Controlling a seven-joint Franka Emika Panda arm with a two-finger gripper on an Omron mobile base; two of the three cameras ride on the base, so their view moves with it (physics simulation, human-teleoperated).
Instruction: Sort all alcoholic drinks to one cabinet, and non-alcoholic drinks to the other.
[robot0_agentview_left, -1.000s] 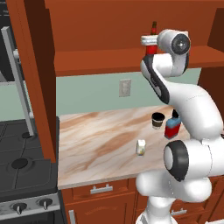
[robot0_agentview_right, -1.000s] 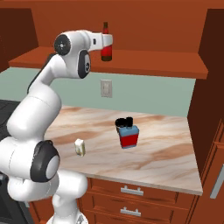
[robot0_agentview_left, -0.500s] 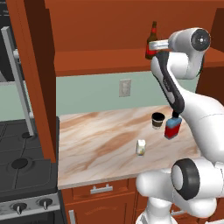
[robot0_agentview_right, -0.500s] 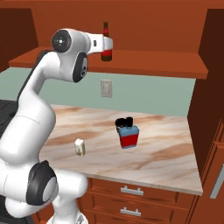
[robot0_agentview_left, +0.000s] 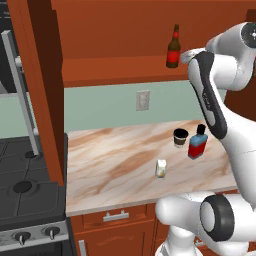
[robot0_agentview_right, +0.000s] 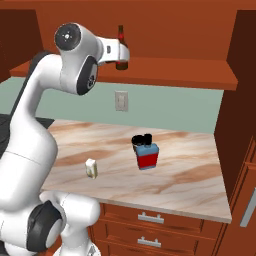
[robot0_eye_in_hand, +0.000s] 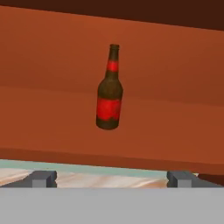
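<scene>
The slim brown bottle (robot0_eye_in_hand: 109, 89) with a red label stands upright on the cabinet shelf (robot0_agentview_left: 115, 70), apart from my gripper (robot0_eye_in_hand: 111, 179). The gripper is open and empty, drawn back a little in front of the bottle (robot0_agentview_left: 173, 47), just right of it in the left base view (robot0_agentview_left: 186, 56). Down on the counter (robot0_agentview_left: 110, 165) the squat red bottle (robot0_agentview_left: 197, 145) with a black cap stands beside the dark cup (robot0_agentview_left: 180, 137). The small cream carton (robot0_agentview_left: 161, 168) sits nearer the front edge. From the right base view I see the bottle on the shelf (robot0_agentview_right: 121, 50), the red bottle (robot0_agentview_right: 147, 156) and the carton (robot0_agentview_right: 91, 168).
A stove (robot0_agentview_left: 25, 190) lies left of the counter, behind a red-brown cabinet side panel (robot0_agentview_left: 45, 75). A wall outlet (robot0_agentview_left: 143, 100) sits on the green backsplash. Drawers with metal handles (robot0_agentview_right: 150, 217) run under the counter. A tall wooden panel (robot0_agentview_right: 235, 100) closes the right end.
The hand has backed away from the brown bottle, and the arm's upper joints have swung up and to the side. The bottle stays standing on the shelf.
</scene>
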